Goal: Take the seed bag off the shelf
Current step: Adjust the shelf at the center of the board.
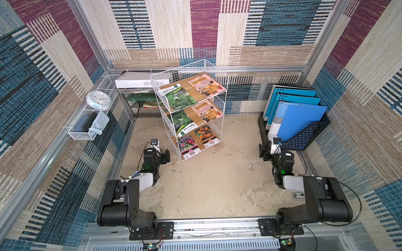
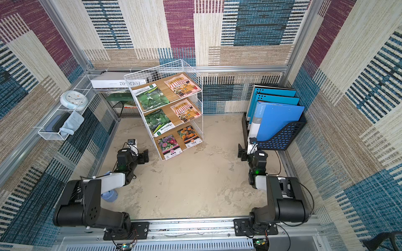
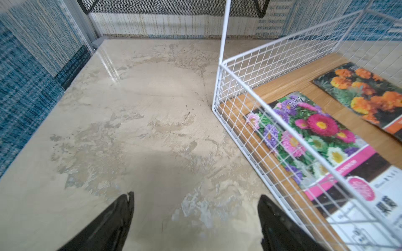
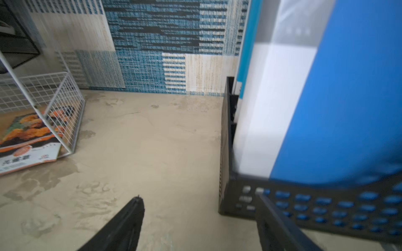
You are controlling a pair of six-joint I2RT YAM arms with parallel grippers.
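My left fingers (image 3: 113,221) stand apart, empty, over the counter (image 3: 130,130) just beside the shelf (image 3: 282,87). My right fingers (image 4: 124,223) are apart too, near the black file holder (image 4: 226,152). The pink-flowered seed bag (image 3: 315,139) lies flat on the shelf's bottom board, with others beside it and on the tiers above.
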